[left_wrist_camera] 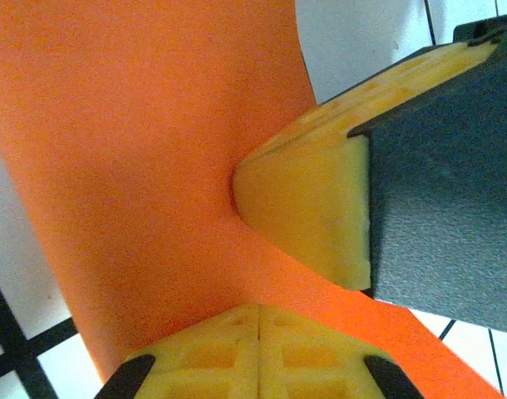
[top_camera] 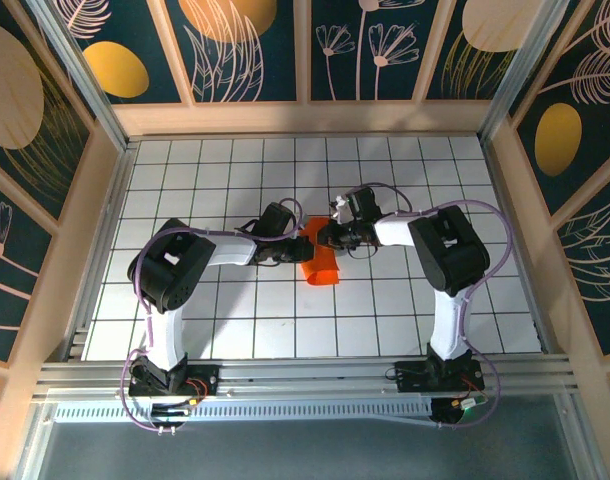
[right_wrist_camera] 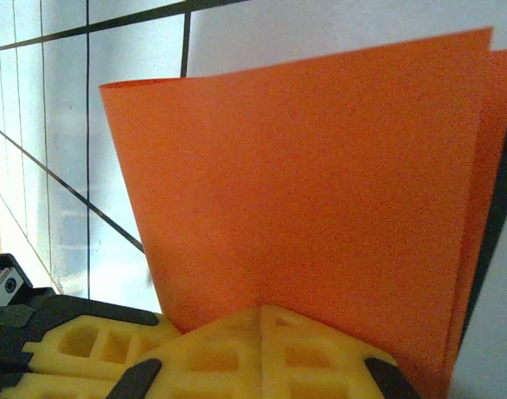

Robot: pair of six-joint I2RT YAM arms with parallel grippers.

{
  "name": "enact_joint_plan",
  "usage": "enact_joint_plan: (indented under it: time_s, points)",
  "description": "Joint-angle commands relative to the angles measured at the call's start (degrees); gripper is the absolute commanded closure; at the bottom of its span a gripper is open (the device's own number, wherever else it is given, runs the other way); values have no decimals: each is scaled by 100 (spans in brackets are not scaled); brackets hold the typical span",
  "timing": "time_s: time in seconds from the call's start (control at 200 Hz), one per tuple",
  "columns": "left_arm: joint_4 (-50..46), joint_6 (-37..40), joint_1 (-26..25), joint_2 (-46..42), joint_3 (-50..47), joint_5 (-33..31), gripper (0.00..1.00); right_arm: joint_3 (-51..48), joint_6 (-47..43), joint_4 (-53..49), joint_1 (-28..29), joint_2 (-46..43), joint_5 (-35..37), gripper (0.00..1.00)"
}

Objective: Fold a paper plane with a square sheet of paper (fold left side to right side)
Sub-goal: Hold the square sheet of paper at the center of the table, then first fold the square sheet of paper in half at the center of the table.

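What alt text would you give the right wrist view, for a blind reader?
The right gripper is shut on the square sheet of paper, bright orange and folded over so that two layers show at its right edge. Behind it lies the white table with dark grid lines.

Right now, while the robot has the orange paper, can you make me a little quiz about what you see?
1. True or false: the left claw is shut on the orange paper.
2. The right claw is: A open and empty, B shut on the paper, C holding a cup.
3. Fill in: the table has white tiles with ___ lines.
Key: 1 true; 2 B; 3 black.
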Motion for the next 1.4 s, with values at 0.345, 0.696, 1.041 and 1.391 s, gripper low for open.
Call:
enact_joint_plan:
  time_s: [0.345,0.696,1.041,1.391]
  points:
    - [-58,-125,-177,-352,-835,-45,93,-69,-78,-462,-133,229,540,100]
    - [427,-685,-411,-872,-1840,-63,93,-91,-83,-506,-139,262,587,100]
    - [373,-1096,-161,-1738,-1675,-233,93,-288,94,-316,-176,144,586,100]
    - [543,-845,-39,-1324,-893,254,93,-425,158,-155,-165,67,499,100]
